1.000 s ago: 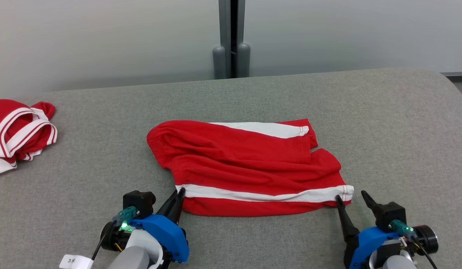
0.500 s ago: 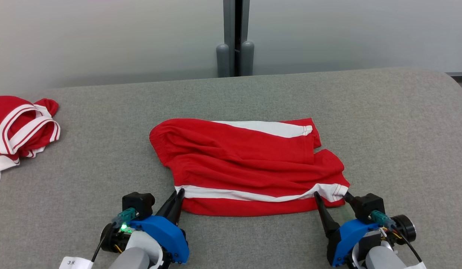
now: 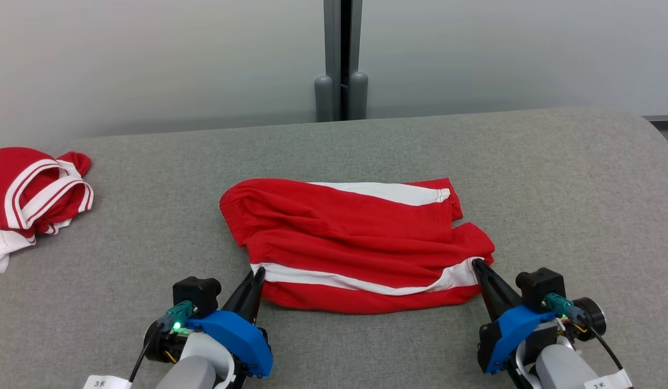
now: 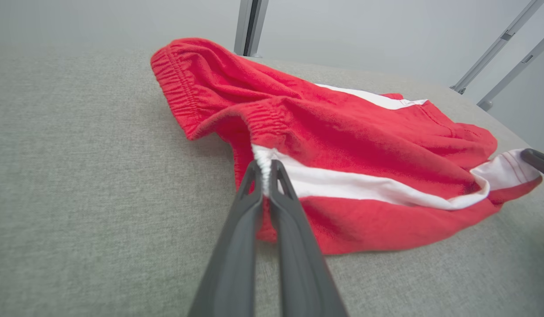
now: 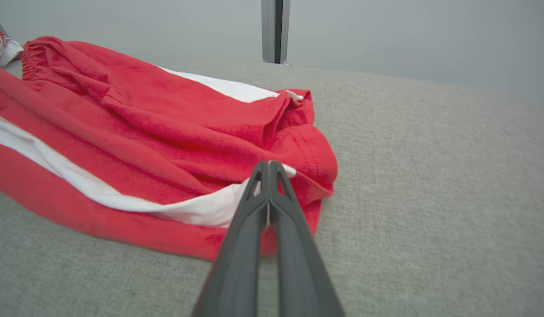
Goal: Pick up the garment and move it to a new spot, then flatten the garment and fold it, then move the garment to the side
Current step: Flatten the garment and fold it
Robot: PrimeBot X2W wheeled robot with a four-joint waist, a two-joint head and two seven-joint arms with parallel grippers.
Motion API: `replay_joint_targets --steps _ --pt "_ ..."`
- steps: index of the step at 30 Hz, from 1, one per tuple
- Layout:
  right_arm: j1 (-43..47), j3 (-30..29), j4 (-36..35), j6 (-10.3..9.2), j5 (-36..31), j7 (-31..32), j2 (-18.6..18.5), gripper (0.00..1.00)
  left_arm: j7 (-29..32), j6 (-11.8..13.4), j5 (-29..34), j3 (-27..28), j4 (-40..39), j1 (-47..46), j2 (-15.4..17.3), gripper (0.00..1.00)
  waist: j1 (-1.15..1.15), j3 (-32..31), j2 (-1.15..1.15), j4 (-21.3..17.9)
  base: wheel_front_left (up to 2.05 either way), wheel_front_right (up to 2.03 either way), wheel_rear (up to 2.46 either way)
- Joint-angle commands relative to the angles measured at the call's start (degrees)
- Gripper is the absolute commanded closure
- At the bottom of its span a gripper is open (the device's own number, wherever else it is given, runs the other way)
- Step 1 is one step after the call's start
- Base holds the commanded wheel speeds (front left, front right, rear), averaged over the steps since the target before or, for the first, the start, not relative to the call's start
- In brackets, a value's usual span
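Lying on grey fabric surface (image 3: 555, 178): red shorts (image 3: 355, 237); pale wall (image 3: 150, 59) behind.

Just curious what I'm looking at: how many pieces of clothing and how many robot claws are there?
Garments: 2 (red shorts in the middle; crumpled red-and-white garment at the left)
Grippers: 2 (left gripper and right gripper, both pinching the shorts)
Total: 4

A crumpled red garment with white stripes (image 3: 37, 194) is cut off by the head view's left edge. The print on a small white tag (image 3: 100, 382) cannot be read. Part of the red white-banded shorts (image 3: 355, 243) is covered by the dark fingers (image 5: 254, 246).
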Motion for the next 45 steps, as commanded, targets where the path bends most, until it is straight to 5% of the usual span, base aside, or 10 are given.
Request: replay_joint_targets --steps 1,25,42,43,44,45 --pt "0.8 0.6 -0.2 0.01 0.7 0.0 -0.8 1.0 -0.4 0.4 -0.4 0.1 -0.2 -0.8 0.3 1.0 0.0 -0.4 0.0 -0.2 0.0 0.0 0.0" --pt "7.1 4.0 -15.5 0.01 6.8 1.4 -4.6 1.0 -2.1 3.0 -1.0 2.5 -13.3 2.5 3.4 1.0 0.0 -3.9 0.0 0.0 0.0 0.0 0.0" --pt "9.3 7.0 -6.7 0.01 7.4 0.9 -1.1 1.0 -1.0 4.2 -2.3 1.5 -11.2 8.0 3.7 1.0 0.0 -1.2 0.0 1.3 0.0 0.0 0.0" --pt "9.2 7.0 -6.5 0.01 7.5 0.8 -1.0 0.98 -1.0 4.1 -2.3 1.5 -11.0 7.9 3.6 1.0 0.0 -1.1 0.0 1.4 0.0 0.0 0.0" --pt "9.2 7.1 -6.3 0.01 7.6 0.7 -1.0 0.74 -1.2 4.1 -2.3 1.5 -10.8 7.8 3.6 1.0 0.0 -1.1 0.0 1.4 0.0 0.0 0.0" --pt "9.1 7.2 -6.1 0.01 7.7 0.6 -1.2 0.63 -1.2 4.1 -2.3 1.5 -10.7 7.7 3.6 1.0 0.0 -1.1 0.0 1.4 0.0 0.0 0.0"
